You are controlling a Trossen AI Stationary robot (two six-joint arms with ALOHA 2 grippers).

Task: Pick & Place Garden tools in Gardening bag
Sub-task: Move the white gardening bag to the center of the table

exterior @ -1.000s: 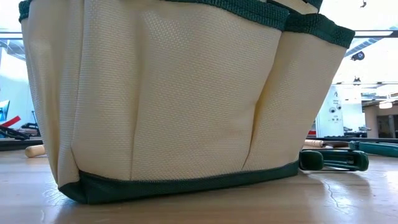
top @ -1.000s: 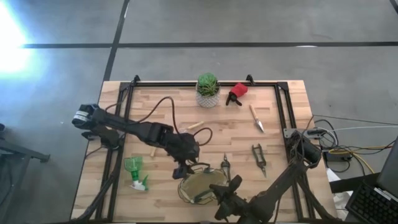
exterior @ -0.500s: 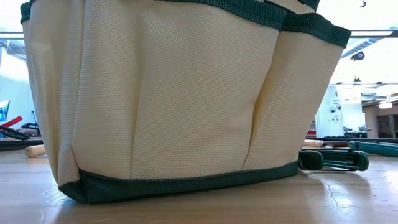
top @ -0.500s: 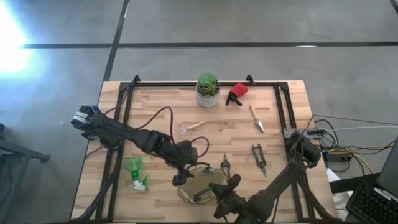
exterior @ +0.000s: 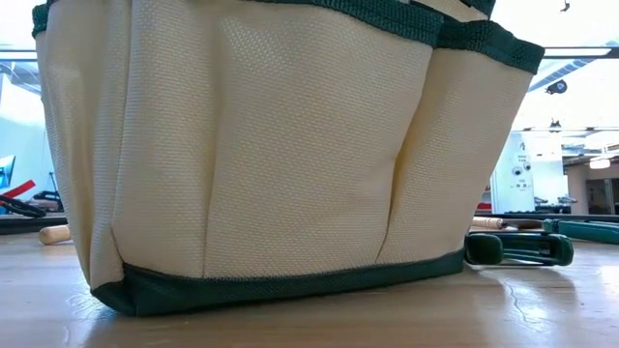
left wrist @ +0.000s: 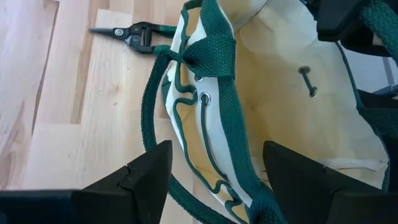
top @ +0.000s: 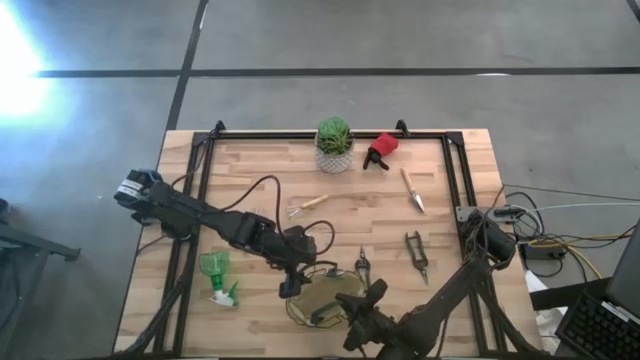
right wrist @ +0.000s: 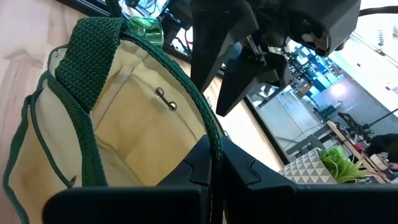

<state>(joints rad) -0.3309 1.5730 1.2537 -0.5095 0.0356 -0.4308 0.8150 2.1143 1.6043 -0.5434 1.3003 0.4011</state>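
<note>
Seen from above, a wooden worktop (top: 260, 170) fills the middle of the frame. The gardening bag (top: 322, 298) sits at its lower centre, mouth up. The left gripper (top: 291, 283) reaches in from the left edge and hangs over the bag's left rim, its fingers (left wrist: 130, 177) spread wide and holding nothing. The right gripper (top: 352, 306) comes up from the lower right; its fingers (right wrist: 249, 171) are pinched together on the bag's dark green rim.

Tools lie scattered on the worktop:
- a green spray bottle (top: 217, 277) at lower left
- a wooden-handled fork (top: 306, 205) in the centre
- a wooden-handled trowel (top: 412, 190) at upper right
- a red-and-black sprayer piece (top: 381, 149) near the top, beside a potted plant (top: 334, 145)
- one pair of pruners (top: 362, 265) just right of the bag
- a second pair of pruners (top: 416, 251) farther right

In the table-level view, the bag's cream side fills nearly the whole frame.
</note>
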